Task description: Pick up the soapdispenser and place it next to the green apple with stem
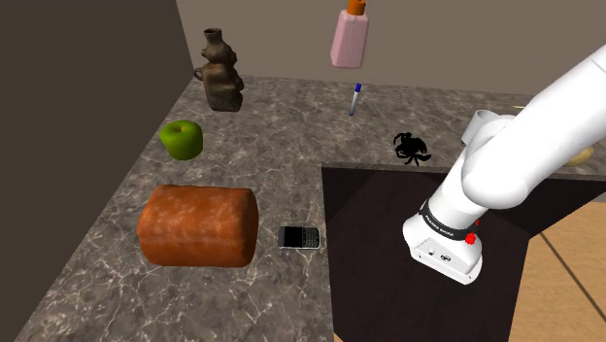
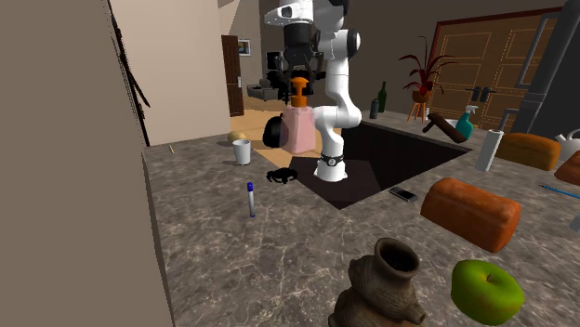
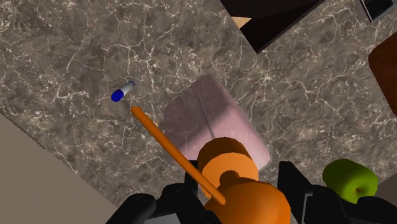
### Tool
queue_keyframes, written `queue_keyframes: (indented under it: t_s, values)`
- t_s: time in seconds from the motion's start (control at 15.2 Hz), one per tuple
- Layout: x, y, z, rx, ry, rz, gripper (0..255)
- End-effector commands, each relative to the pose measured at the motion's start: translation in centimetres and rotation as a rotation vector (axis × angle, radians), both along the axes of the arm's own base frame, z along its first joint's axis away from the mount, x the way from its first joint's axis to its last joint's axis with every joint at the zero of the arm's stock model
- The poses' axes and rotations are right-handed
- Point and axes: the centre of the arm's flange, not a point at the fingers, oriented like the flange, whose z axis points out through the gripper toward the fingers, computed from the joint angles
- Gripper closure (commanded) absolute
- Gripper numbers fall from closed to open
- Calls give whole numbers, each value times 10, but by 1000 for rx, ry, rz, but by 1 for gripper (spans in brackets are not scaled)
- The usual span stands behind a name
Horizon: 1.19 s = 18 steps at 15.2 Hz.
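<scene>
Your pincer (image 3: 238,191) is clamped on the soap dispenser (image 1: 350,39), which hangs upright high above the surface (image 1: 291,126), well apart from the apple (image 1: 182,139); travel toward the apple before descending.

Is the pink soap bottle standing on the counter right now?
No, the pink soap bottle hangs clasped in the gripper above the counter.

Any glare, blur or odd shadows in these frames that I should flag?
Shoulder view: flat, even light, no glare on the counter; the small black shape near the stand may be shadow or thing, unclear. Second exterior view: the near wall is dull, nothing blurred. Wrist view: the pink soap dispenser looks faint against the marble; the hand clasping it is plain black.
</scene>
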Motion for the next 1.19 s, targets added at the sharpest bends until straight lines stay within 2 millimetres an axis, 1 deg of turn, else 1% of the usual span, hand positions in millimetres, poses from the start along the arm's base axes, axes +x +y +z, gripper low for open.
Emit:
queue_keyframes:
  t_s: [0.0,1.12]
  values:
    - [11,24,-6,0,-1,-2,255]
    - [85,231,-48,0,-1,-2,255]
